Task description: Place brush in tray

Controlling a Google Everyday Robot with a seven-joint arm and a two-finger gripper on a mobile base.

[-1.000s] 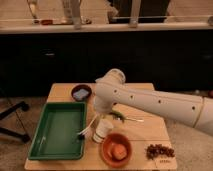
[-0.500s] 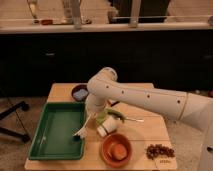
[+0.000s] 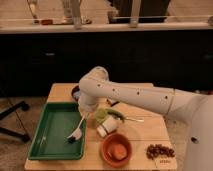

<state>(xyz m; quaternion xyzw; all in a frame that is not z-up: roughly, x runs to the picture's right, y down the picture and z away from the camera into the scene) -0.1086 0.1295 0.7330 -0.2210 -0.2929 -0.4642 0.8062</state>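
Your tool [image 3: 86, 114] now sits at the right-hand rim of the tray [image 3: 50, 111], hanging below the bulky white wrist. Half a second ago it was a little further right, over the cluttered middle of the surface [image 3: 135, 136]; a second ago the whole arm reached in from further right still. So the arm has swung left and carried its load across the tray's edge.

The brush [image 3: 77, 131] hangs from the tool, white handle slanting down and left, black bristle head low over the green floor near the tray's right side. Whether the head already touches the floor, you cannot tell from here. The wrist hides the fingers, so I can't tell how far apart they are, though the brush's slant from the tool suggests it is held.

What this means for you: the carry looks essentially done, and the brush is inside the tray's outline. What remains, by my reading, is the release and a clean lift away.

Mind what lies just right of the tool: a pale cup [image 3: 106, 128] with a green-handled utensil [image 3: 116, 115] across it, and the orange bowl [image 3: 117, 149] nearer the front. A small pile of dark brown bits [image 3: 159, 150] sits well apart at the right.
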